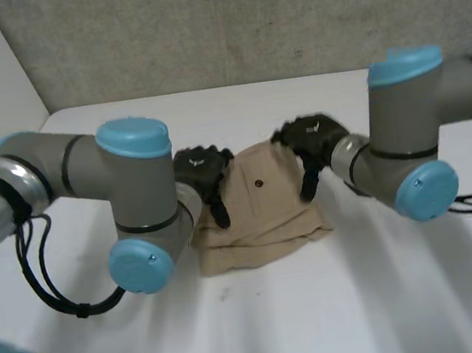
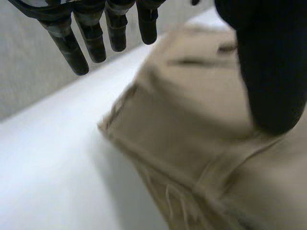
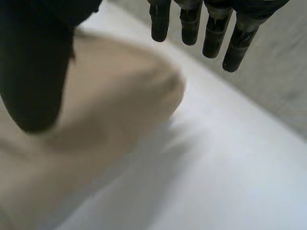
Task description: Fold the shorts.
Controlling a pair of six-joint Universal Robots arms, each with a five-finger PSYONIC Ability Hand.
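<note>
Shorts: the tan shorts [image 1: 261, 203] lay in a folded heap on the white table [image 1: 321, 304], between the two hands.
Left hand: the left hand [image 1: 201, 170] was at the shorts' left edge, its fingers [image 2: 72, 50] straight and apart from the thumb, gripping nothing.
Right hand: the right hand [image 1: 309, 137] was at the shorts' far right corner, its fingers [image 3: 213, 40] straight and likewise empty.

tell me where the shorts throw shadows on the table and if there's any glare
Head view: the shorts leave just a faint shadow along their near edge on the table, no glare. Left wrist view: a soft grey shadow on the table along the shorts' folded edge. Right wrist view: a wider soft shadow on the table beside the shorts, no glare either.
</note>
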